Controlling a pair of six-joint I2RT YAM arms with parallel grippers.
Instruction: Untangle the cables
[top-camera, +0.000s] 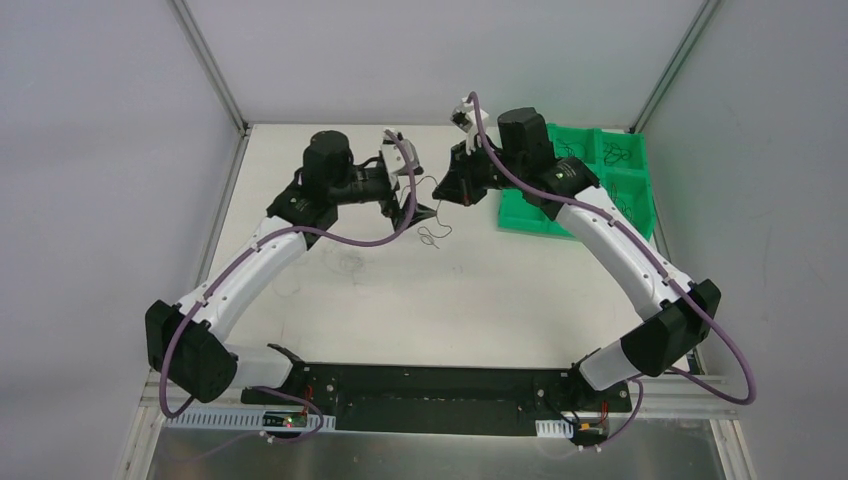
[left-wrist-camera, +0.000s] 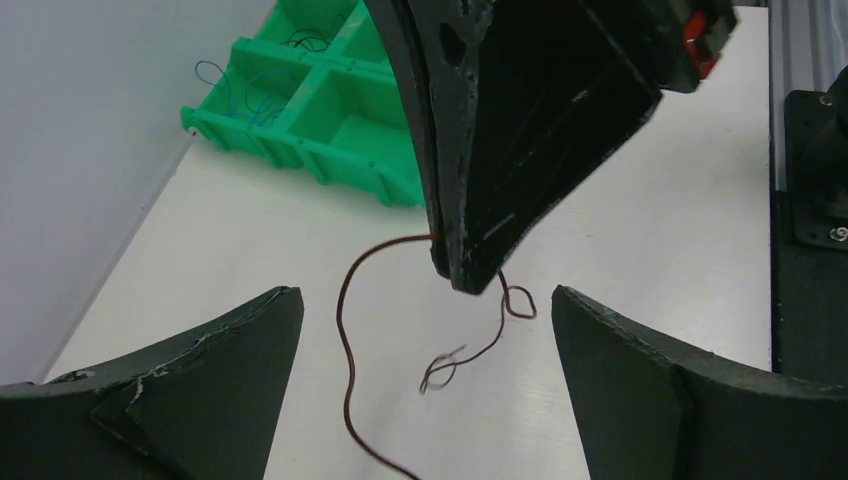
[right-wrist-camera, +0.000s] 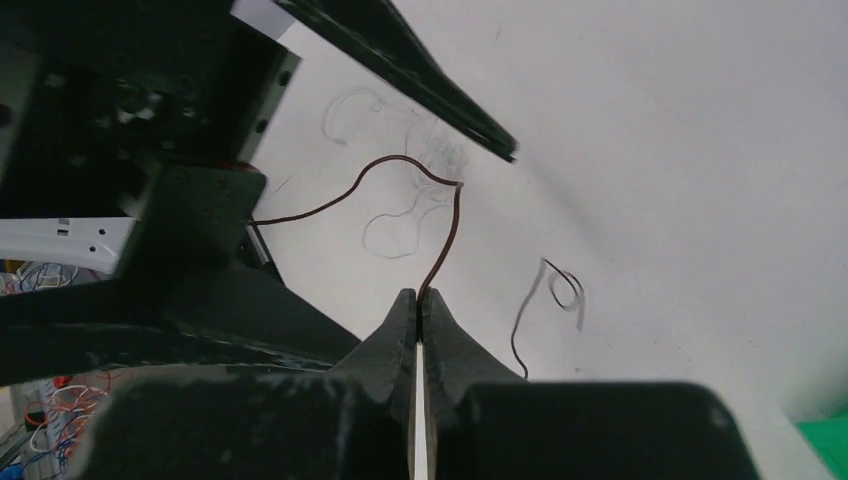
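A hair-thin dark red cable (left-wrist-camera: 342, 320) hangs between the two grippers above the white table. My right gripper (right-wrist-camera: 419, 297) is shut on it; in the left wrist view its black fingers (left-wrist-camera: 480, 230) point down with the cable pinched at the tip. One end curls into small loops (right-wrist-camera: 565, 285) over the table (top-camera: 432, 237). The other end runs toward my left gripper (left-wrist-camera: 425, 300), which is open, with the cable passing between its fingers untouched. In the top view the left gripper (top-camera: 415, 205) and right gripper (top-camera: 448, 190) stand close together at the table's far middle.
A green compartment tray (top-camera: 520, 215) stands at the far right; thin blue cables (left-wrist-camera: 230, 80) lie in its compartments. Faint whitish curls (right-wrist-camera: 400, 235) lie on the table under the grippers. Several red and blue wires (right-wrist-camera: 55, 410) show at the right wrist view's lower left corner.
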